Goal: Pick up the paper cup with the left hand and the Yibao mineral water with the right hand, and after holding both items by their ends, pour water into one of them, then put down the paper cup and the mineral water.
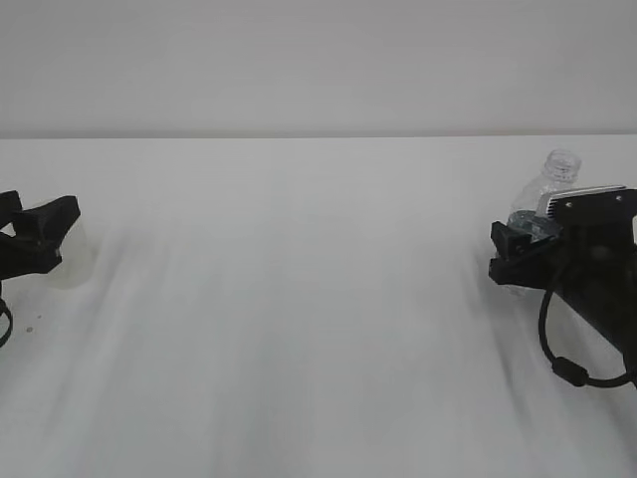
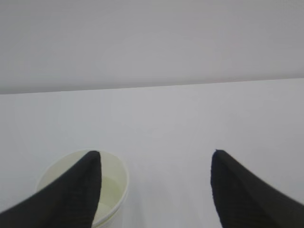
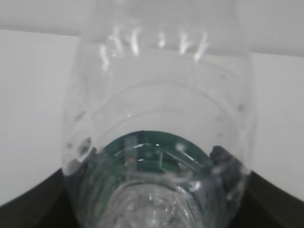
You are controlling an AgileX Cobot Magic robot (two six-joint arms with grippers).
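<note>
Looked along a white table (image 1: pixel 299 319) toward a pale wall (image 1: pixel 299 60), with one black gripper at each edge of the exterior view. Found the left hand (image 1: pixel 62 237) raised at the far left, its two fingers parted – released, gripping nothing. Saw the paper cup (image 1: pixel 75 261) only faintly there, a cream shape standing on the table just beside and partly behind those fingers. Got a clearer look from the left wrist view: left hand (image 2: pixel 156 154) spread wide over bare tabletop, and the paper cup (image 2: pixel 116 185) upright at the lower left, rim partly covered by the left finger rather than sitting in the gap between the two. Caught a pale sheen inside the cup; could not tell what it was. Found the Yibao mineral water (image 1: pixel 557 174) at the far right, clear, uncapped, its neck rising above the right hand (image 1: pixel 498 252), with the lower body hidden behind the gripper. Noted a black cable (image 1: pixel 557 349) looping below that arm. Filled the right wrist view almost wholly with the bottle (image 3: pixel 161 118), green label (image 3: pixel 147 142) showing through the plastic, dark fingers (image 3: pixel 28 204) flanking it on both sides. Held wide around the bottle – but could not tell whether clamped on it or merely standing beside it.
</note>
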